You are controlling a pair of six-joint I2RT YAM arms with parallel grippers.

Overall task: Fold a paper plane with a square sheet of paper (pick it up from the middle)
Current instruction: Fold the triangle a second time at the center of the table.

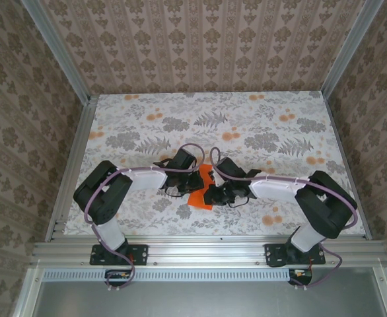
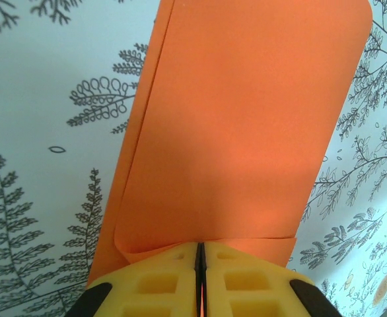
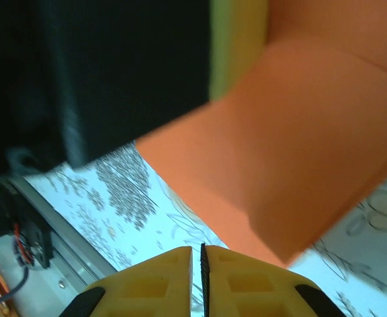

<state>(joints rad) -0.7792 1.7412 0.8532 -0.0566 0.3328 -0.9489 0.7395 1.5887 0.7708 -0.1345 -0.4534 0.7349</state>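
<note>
The square sheet of paper is bright orange and lies low over the table between my two arms, near the front middle. In the left wrist view the paper is doubled over, its curled near edge running into my left gripper, which is shut on it, with orange showing in the slit between the jaws. In the right wrist view the paper hangs just ahead of and to the right of my right gripper. That gripper is nearly shut, with only table visible through the thin gap. In the top view the left gripper and right gripper flank the sheet.
The floral-patterned table stretches behind the arms, bounded by aluminium rails at the front and patterned walls at the sides. My left arm's dark body and a yellow finger loom close above the right gripper.
</note>
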